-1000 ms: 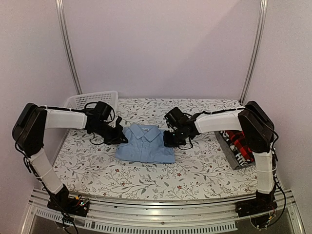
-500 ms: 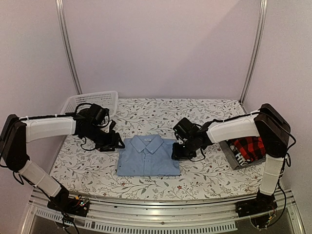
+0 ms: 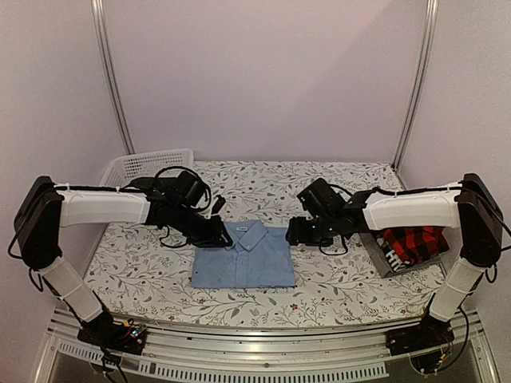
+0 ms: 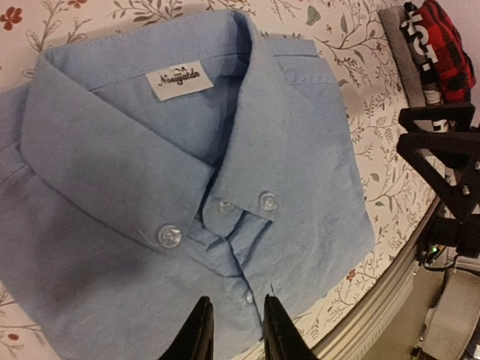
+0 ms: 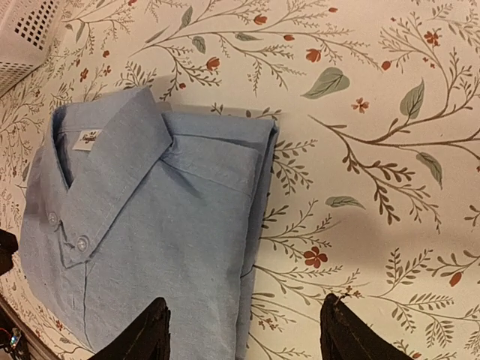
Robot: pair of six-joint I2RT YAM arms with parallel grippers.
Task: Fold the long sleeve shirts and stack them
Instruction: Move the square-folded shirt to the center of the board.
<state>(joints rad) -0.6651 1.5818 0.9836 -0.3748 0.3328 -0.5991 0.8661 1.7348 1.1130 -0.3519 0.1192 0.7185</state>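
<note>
The light blue shirt lies folded flat, collar away from me, at the table's middle. My left gripper hovers at the left side of its collar; in the left wrist view it stands narrowly open over the button placket, with nothing between the fingers. My right gripper is at the shirt's far right corner. Its jaws stand wide open, straddling the shirt's right folded edge. The red-and-black plaid shirt lies in a grey bin at the right edge.
A white lattice basket stands at the back left; its corner shows in the right wrist view. The grey bin sits close to the right of the blue shirt. The table's metal front rail runs along the near edge.
The blue shirt was slid nearer the front edge and let go. Both grippers have opened; the left has moved right to the collar, the right also rightward, to the far corner.
</note>
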